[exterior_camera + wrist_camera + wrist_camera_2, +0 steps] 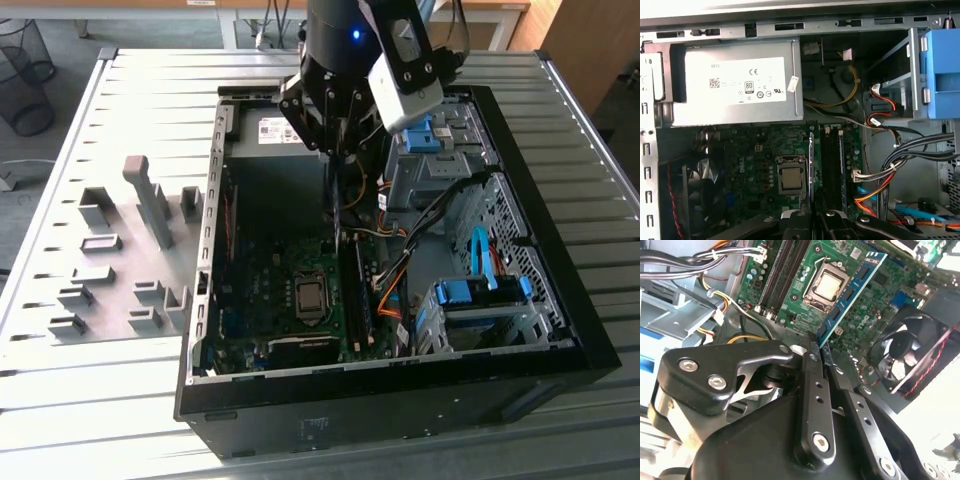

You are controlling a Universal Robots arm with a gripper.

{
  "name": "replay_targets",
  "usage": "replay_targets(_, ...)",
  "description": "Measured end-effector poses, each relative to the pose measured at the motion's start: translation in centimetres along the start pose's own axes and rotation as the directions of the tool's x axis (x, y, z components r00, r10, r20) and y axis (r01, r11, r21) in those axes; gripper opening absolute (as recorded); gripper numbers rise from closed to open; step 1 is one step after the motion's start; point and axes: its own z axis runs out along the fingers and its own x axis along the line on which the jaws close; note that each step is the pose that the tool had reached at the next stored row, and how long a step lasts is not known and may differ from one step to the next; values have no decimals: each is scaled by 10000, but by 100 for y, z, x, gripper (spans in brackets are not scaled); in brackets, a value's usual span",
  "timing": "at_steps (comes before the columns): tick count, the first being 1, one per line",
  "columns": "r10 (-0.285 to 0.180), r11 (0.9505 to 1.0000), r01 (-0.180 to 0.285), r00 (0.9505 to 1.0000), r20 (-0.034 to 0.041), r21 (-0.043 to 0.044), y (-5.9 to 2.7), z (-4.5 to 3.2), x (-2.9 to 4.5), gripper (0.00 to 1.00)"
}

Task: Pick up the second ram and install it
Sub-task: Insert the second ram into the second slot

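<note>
the second ram [852, 292], a thin flat blue-green circuit-board strip with dark chips, is held edge-on in the black metal gripper [821, 352], the jaws closed narrowly on one end of it. it hangs above the green motherboard [752, 165] inside the open black computer case [560, 330], which lies on the ribbed grey metal desk [100, 400].

risk, as judged: the strip appears to hang beside the square silver processor socket [827, 285], while the long black memory slots [782, 275] lie on the strip's far side. a descent from this line would likely press the board edge onto the socket or nearby components. a tilt in the grip could jam one end in a slot. the bundled orange and black cables [880, 190] sit near the slots and could snag.

differences between views: the second wrist view shows the grip itself and the strip's face with its chips. the first wrist view shows the strip as a thin vertical edge [811, 165], set against the slots [832, 165] and the grey power supply box with its white label [735, 82]. the exterior view shows the arm [340, 40] reaching into the case and the grey plastic fixture blocks [130, 250] on the desk.
</note>
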Motion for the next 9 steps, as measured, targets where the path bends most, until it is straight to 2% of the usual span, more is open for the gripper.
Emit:
replay_targets(2, -135, 9999, 135, 9999, 0, 2, 0, 26, -7, 14)
replay_targets(9, -136, 9999, 136, 9999, 14, 2, 1, 64, -8, 14)
